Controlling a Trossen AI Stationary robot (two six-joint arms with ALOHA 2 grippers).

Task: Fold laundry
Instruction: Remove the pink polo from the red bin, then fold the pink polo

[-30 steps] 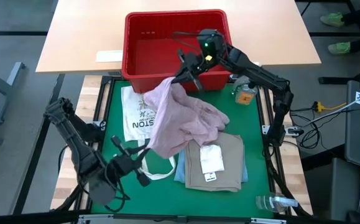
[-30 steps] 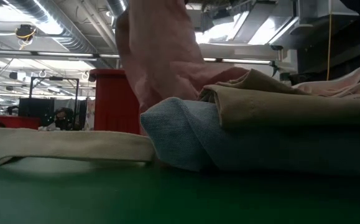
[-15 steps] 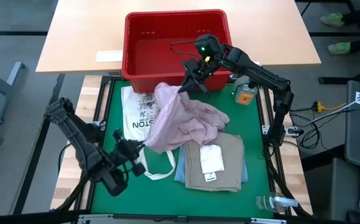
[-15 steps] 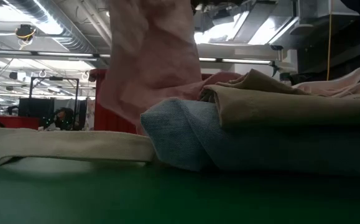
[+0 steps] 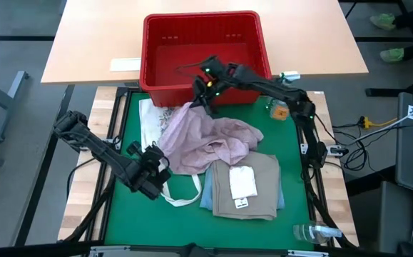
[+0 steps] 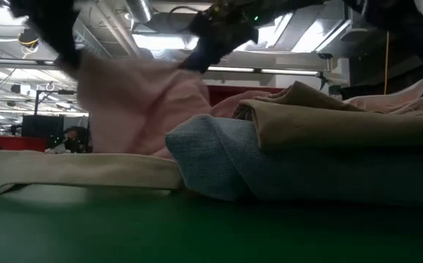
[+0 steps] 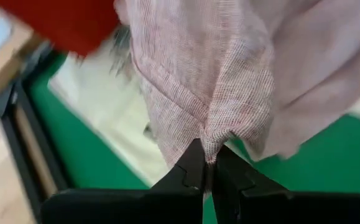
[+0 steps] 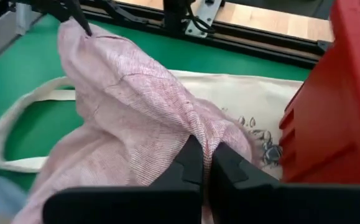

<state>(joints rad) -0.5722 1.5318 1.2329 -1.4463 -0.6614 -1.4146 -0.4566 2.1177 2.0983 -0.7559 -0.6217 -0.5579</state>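
The pale pink shirt (image 5: 213,139) sags between my two grippers, over the cream printed tote bag (image 5: 155,132) and the far edge of the folded pile. In that pile a khaki piece (image 5: 247,187) lies on light blue jeans (image 6: 218,157). My left gripper (image 5: 162,158) is shut on the shirt's near-left end. My right gripper (image 5: 197,100) is shut on its far end, just in front of the red basket (image 5: 202,50). The low view shows the shirt (image 6: 145,109) hanging behind the pile. My left gripper pinches a bunched fold of the pink shirt (image 7: 220,134) between its two shut fingers, slanting down from the table's near-left side. The cloth rises from the fingertips toward the other gripper, clear of the mat here. My right gripper pinches a gathered ridge of the shirt (image 8: 195,134) between its shut fingers, slanting down from the right side. The cloth runs slack from there to the left gripper (image 8: 74,18) and droops onto the tote bag (image 8: 242,112).
The red basket's near wall (image 8: 329,124) stands close beside my right gripper. A small orange-capped bottle (image 5: 281,108) stands at the far right of the green mat (image 5: 131,143). A clear bottle (image 5: 313,232) lies at the near right corner.
Both grippers have sunk, still shut on the shirt. The left has gone toward the far left and tipped downward; the right has gone down and a little left, in front of the basket. The shirt, held high before, has come down and sagged over the tote bag and the pile.
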